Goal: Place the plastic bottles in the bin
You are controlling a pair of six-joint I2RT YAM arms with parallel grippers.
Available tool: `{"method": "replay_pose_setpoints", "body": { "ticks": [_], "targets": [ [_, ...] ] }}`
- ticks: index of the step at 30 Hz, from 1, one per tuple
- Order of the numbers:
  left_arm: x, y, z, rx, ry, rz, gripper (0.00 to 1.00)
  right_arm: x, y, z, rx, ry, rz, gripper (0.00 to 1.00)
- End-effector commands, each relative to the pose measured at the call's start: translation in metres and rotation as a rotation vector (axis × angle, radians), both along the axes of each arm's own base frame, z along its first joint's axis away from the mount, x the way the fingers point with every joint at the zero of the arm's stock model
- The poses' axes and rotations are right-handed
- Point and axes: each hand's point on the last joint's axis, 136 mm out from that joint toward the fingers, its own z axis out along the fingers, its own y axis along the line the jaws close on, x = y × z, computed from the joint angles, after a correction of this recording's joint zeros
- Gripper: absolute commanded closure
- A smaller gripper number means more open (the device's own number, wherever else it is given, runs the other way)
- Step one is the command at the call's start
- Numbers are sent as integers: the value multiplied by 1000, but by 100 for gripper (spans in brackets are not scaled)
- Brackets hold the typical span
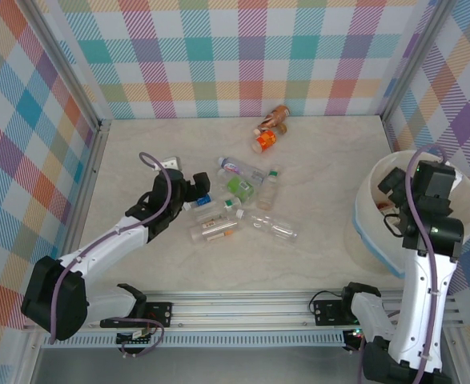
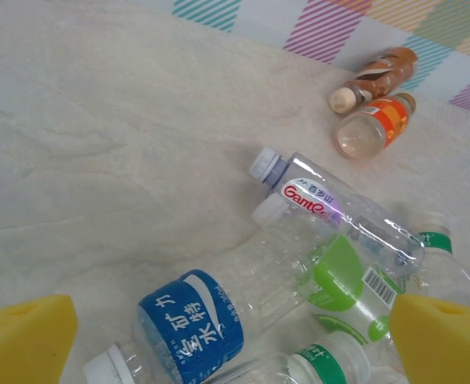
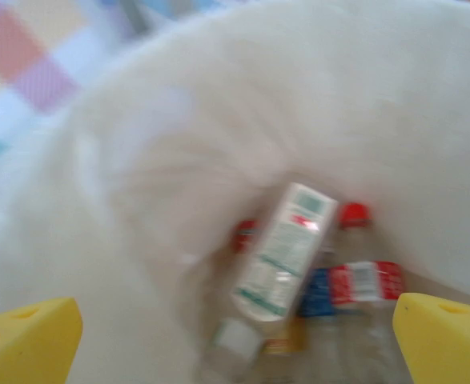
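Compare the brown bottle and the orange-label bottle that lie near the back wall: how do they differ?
The brown bottle is dark brown with a pale cap; the orange-label bottle has a clear body and an orange band. The brown bottle lies farther back on the table; the orange-label bottle lies just in front of it. Both lie on their sides, close together, outside the bin.

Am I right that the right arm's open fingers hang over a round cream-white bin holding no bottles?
No: the large round cream-white bin holds several clear plastic bottles, as the right wrist view shows. The right fingers do hang open over it.
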Motion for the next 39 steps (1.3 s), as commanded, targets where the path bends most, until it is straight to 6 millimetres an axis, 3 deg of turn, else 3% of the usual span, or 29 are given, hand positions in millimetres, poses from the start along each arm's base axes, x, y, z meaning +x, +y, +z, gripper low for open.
{"method": "replay_pose_setpoints", "body": {
  "ticks": [1,7,10,13,16,19,24,29,33,39],
  "targets": [
    [4,9,7,-50,3,64,0,18,71,18,189,-60,362,0],
    [3,15,7,-87,33,98,0,31,173,51,210,-219,872,0],
    [1,20,6,-98,42,122,0,30,216,47,210,-227,1074,0],
    [-2,25,4,-110,44,141,0,35,248,17,140,-130,1199,0],
    [-5,30,1,-123,54,160,0,35,286,-29,-20,2,1362,0],
    [-8,34,-1,-136,63,171,0,38,312,-80,-143,150,1489,0],
    [-12,41,-3,-140,69,189,0,44,328,-161,-247,422,1605,0],
    [-17,48,-5,-147,67,207,0,46,318,-226,-314,686,1616,0],
    [-17,51,-6,-154,64,219,0,40,311,-262,-320,836,1617,0],
    [-16,51,-10,-171,69,224,0,38,305,-294,-400,909,1625,0]
  ]
}}
